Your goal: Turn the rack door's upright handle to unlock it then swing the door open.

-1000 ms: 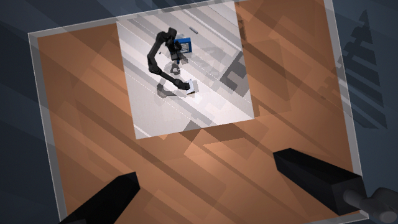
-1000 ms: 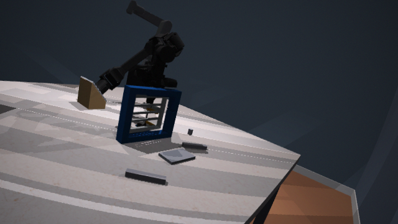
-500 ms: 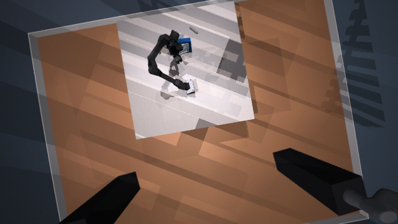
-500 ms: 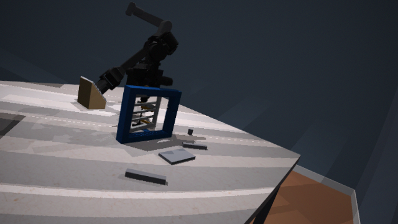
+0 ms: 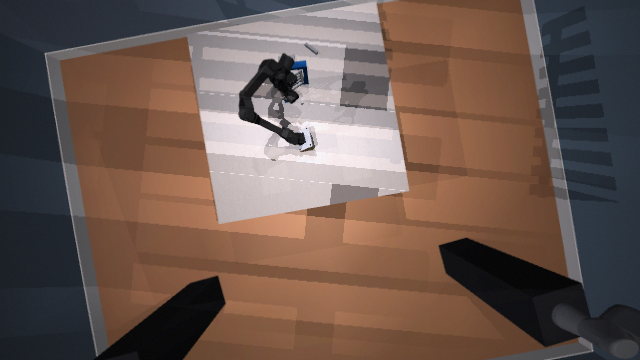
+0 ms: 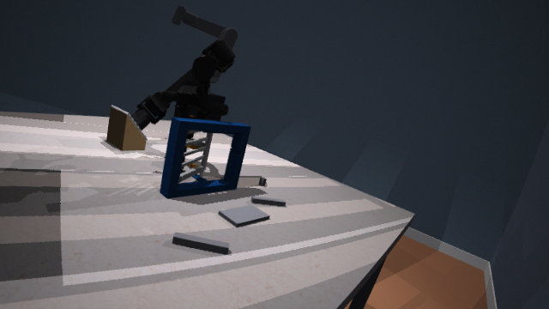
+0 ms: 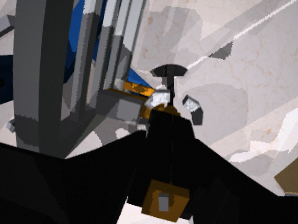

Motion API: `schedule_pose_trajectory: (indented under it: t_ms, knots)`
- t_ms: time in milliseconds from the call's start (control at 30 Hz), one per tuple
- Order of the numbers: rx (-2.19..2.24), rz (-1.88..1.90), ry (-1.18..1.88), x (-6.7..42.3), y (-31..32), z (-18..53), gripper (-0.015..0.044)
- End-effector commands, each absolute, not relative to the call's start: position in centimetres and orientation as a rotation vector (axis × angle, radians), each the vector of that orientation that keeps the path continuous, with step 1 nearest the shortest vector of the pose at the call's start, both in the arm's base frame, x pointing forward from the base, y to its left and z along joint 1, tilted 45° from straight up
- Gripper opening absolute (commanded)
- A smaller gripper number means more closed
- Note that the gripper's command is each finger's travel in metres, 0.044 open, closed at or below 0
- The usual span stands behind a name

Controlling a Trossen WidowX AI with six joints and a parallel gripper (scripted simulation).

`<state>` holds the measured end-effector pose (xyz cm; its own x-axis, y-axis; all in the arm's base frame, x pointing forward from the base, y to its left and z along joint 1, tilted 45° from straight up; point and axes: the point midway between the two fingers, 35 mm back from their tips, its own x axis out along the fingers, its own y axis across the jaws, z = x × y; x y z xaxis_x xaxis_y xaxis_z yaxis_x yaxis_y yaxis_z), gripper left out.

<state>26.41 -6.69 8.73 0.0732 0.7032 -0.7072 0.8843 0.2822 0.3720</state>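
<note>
The blue frame (image 5: 300, 65) (image 6: 170, 163) stands upright on the table. Its grey barred door (image 5: 298, 78) (image 6: 208, 152) (image 7: 86, 65) is swung partly open, on the arm's side of the frame, at a clear angle to it. In the wrist view my gripper (image 7: 166, 141) is at the door's free side, shut on the handle; the fingers hide most of it. A dark round-capped upright piece (image 7: 169, 70) shows just beyond the fingertips. How far the handle is turned cannot be told. In the exterior view the frame and door partly hide the gripper.
A tan wedge block (image 6: 124, 134) stands left of the frame, by a black arm part. Two grey bars (image 6: 201, 243) (image 5: 311, 48) and a flat grey plate (image 6: 244, 215) lie on the frame's far side from the arm. A small dark block (image 6: 262, 181) is right of the frame.
</note>
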Motion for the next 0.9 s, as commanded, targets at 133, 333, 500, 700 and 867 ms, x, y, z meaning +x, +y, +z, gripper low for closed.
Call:
schedule_pose_trajectory:
  t_ms: [133,333,500,700,867]
  knots:
    - [1.362,-0.147,1.654,25.2,-7.4,7.8,0.0022]
    - [1.298,-0.077,1.642,24.2,-8.1,7.1,0.0022]
    - [1.243,-0.019,1.631,23.5,-8.6,6.4,0.0022]
    - [1.178,0.05,1.615,22.7,-9.4,5.6,0.0022]
    - [1.122,0.106,1.601,22.1,-10.1,4.9,0.0022]
